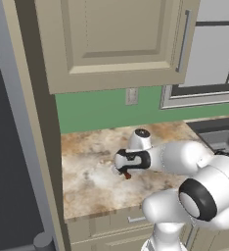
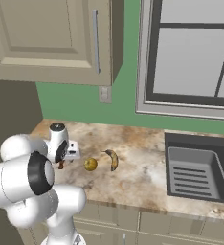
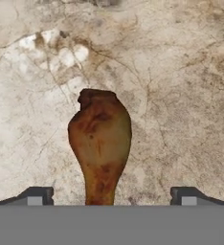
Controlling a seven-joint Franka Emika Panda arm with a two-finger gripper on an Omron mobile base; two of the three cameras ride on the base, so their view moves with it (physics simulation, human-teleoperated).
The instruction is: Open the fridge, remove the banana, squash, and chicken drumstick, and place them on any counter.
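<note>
The brown chicken drumstick (image 3: 100, 139) lies on the mottled counter (image 3: 181, 95), thick end away from the hand. Its thin bone end points back between the fingertips of my gripper (image 3: 111, 197). The fingers (image 3: 35, 196) stand wide apart and touch nothing, so the gripper is open. From the base, the gripper (image 1: 124, 169) hovers low over the counter (image 1: 87, 157) with the drumstick (image 1: 127, 175) just under it. To the drumstick's (image 2: 61, 165) right sit the round yellow-olive squash (image 2: 90, 164) and the curved banana (image 2: 113, 159). The grey fridge (image 1: 16, 122) stands at the far left.
A dark sink (image 2: 196, 172) is sunk into the counter on the right, under a window (image 2: 190, 52). Beige upper cabinets (image 1: 121, 39) hang above the worktop, and an outlet (image 1: 131, 96) sits on the green wall. A tall beige panel (image 1: 38, 122) separates counter and fridge.
</note>
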